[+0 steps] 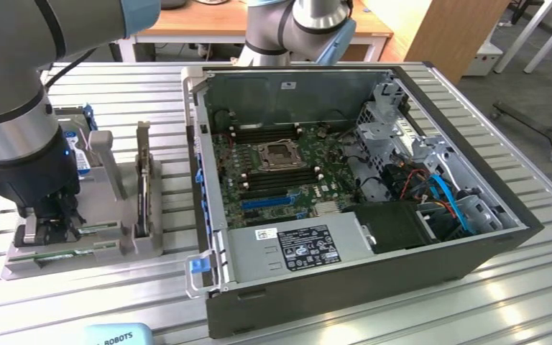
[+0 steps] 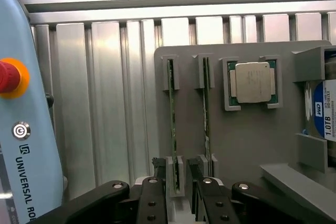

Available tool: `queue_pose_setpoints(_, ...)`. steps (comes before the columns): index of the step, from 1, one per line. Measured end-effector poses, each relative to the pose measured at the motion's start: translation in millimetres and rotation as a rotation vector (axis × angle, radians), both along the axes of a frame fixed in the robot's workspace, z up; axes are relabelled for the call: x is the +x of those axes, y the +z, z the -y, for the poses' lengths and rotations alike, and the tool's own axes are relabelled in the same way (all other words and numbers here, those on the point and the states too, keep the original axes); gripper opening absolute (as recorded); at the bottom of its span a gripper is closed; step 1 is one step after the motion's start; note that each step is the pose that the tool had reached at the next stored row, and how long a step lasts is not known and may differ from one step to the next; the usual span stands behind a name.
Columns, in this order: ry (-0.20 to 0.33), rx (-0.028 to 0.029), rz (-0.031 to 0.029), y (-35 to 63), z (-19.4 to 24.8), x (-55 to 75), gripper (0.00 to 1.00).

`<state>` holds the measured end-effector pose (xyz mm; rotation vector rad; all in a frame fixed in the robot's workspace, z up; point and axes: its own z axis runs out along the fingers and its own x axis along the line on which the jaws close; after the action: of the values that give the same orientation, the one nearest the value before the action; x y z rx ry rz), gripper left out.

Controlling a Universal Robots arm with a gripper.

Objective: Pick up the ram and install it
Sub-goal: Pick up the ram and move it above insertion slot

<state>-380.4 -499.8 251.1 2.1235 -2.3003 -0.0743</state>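
Observation:
The ram is a thin green stick standing on edge in slots of the grey parts holder. A second stick like it stands in the neighbouring slots. My gripper is open, with one black finger on each side of the first stick's near end; I cannot tell whether they touch it. In the exterior view my gripper hangs low over the near end of the holder, at that view's left.
A square silver processor and a hard drive sit in the same holder, and a tall dark card stands in it. The open computer case lies at the exterior view's right, motherboard exposed. A teach pendant lies beside the holder.

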Motion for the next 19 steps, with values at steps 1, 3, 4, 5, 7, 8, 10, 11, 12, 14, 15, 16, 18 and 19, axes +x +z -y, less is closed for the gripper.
queue_pose_setpoints(1, 0.001, 0.0001, 0.0001, -1.7, 0.0, 0.0, 0.29)
queue_pose_setpoints(3, 0.004, 0.0001, 0.0001, -4.9, 0.1, 0.0, 0.29)
queue_pose_setpoints(4, 0.005, 0.0, 0.0, -6.4, 0.2, 0.0, 0.29)
queue_pose_setpoints(5, 0.006, 0.0, 0.0001, -8.1, 0.2, 0.0, 0.29)
queue_pose_setpoints(7, 0.009, 0.0001, 0.0001, -11.2, 0.3, 0.0, 0.29)
queue_pose_setpoints(8, 0.01, 0.0, 0.0, -12.5, 0.3, 0.0, 0.29)
queue_pose_setpoints(10, 0.012, 0.0001, 0.0, -15.3, 0.4, 0.0, 0.29)
queue_pose_setpoints(11, 0.013, 0.0, 0.0, -16.7, 0.4, 0.0, 0.29)
queue_pose_setpoints(12, 0.014, 0.0, 0.0, -18.0, 0.4, 0.0, 0.29)
queue_pose_setpoints(14, 0.017, 0.0, 0.0, -20.8, 0.4, 0.0, 0.29)
queue_pose_setpoints(15, 0.018, 0.0001, 0.0001, -22.2, 0.4, 0.0, 0.29)
queue_pose_setpoints(16, 0.019, 0.0, 0.0, -23.5, 0.4, 0.0, 0.29)
queue_pose_setpoints(18, 0.022, 0.0, 0.0, -26.1, 0.5, 0.0, 0.29)
queue_pose_setpoints(19, 0.024, 0.0001, 0.0, -27.5, 0.5, 0.0, 0.29)
